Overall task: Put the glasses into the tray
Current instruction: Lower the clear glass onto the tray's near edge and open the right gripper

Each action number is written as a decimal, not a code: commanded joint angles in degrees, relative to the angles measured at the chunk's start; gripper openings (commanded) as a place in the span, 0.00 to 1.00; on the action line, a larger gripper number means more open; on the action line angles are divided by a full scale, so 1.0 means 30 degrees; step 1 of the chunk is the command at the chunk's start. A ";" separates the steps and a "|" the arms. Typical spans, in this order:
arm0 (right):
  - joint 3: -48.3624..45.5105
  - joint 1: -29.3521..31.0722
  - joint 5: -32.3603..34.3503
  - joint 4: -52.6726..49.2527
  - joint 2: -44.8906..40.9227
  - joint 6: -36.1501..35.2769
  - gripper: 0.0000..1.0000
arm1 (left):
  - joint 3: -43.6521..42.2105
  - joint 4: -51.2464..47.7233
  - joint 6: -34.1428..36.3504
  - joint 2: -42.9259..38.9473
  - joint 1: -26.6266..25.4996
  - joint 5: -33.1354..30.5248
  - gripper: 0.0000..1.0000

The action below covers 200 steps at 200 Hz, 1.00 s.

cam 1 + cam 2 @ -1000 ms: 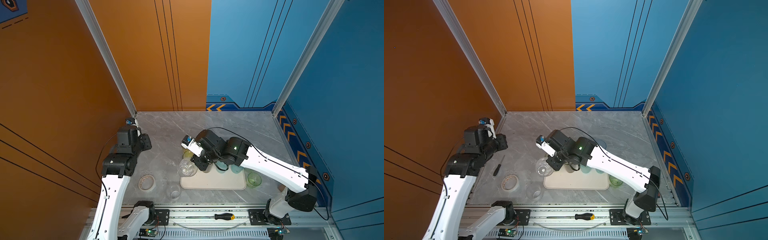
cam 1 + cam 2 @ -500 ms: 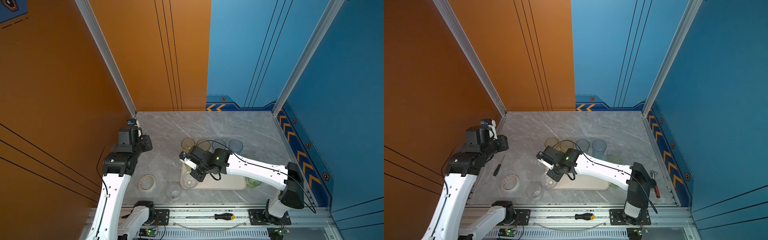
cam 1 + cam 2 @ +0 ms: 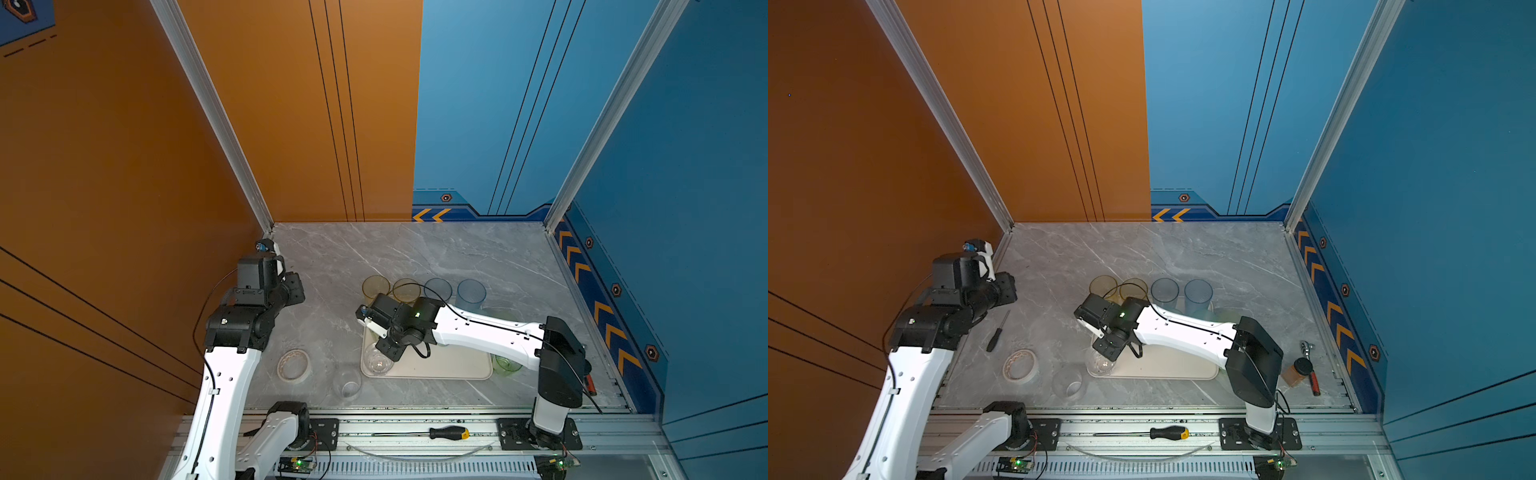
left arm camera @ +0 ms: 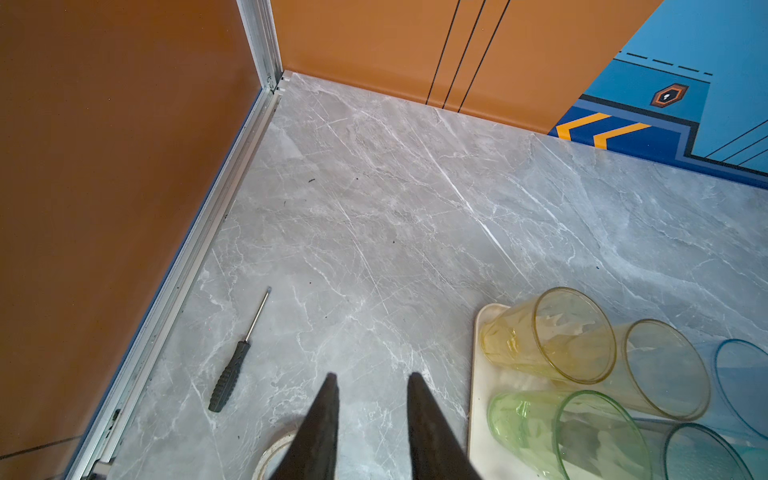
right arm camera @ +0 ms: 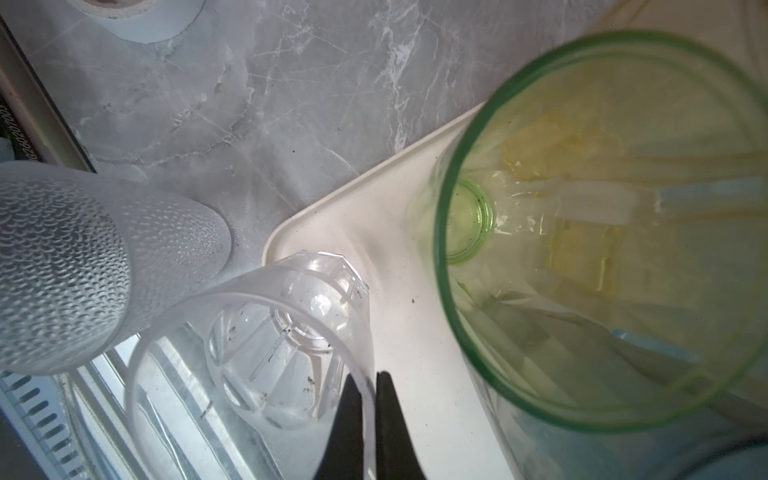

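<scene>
Grey marble bench (image 3: pixel 415 257), and the right arm (image 3: pixel 478 332) hides most of the tray (image 3: pixel 457 365). Right claw (image 5: pixel 368 374) is clamped on the rim of the clear tumbler (image 5: pixel 291 353). Left claw (image 4: pixel 372 376) sits apart and empty, its base cut off.

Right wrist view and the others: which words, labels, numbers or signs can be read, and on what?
Printed digit string beside the aluminium rail: too blurred to quote.
Yellow chevrons on the blue wall: arrow signs, no words.
Hexagon emblem on that wall: no lettering.
Nothing else readable.
</scene>
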 commanded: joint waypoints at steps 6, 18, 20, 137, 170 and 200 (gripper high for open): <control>0.0536 -0.0141 0.0348 0.0531 0.0370 0.0051 0.00 | 0.0573 -0.0415 0.0279 0.0067 0.0098 0.0087 0.30; 0.0602 -0.0189 0.0273 0.0565 0.0506 0.0019 0.00 | 0.0534 -0.0406 0.0279 0.0091 0.0110 0.0087 0.30; 0.0635 -0.0196 0.0247 0.0584 0.0535 -0.0013 0.00 | 0.0532 -0.0406 0.0279 0.0106 0.0107 0.0102 0.30; 0.1567 -0.0448 -0.0348 0.0583 0.1756 -0.0271 0.00 | 0.0453 -0.0517 0.0395 0.0266 0.0110 0.0061 0.30; 0.1594 -0.0466 -0.0627 0.0569 0.1844 -0.0300 0.01 | 0.0456 -0.0587 0.0425 0.0326 0.0108 0.0028 0.30; 0.1594 -0.0503 -0.0925 0.0511 0.1905 -0.0272 0.03 | 0.0473 -0.0656 0.0425 0.0354 0.0117 0.0028 0.30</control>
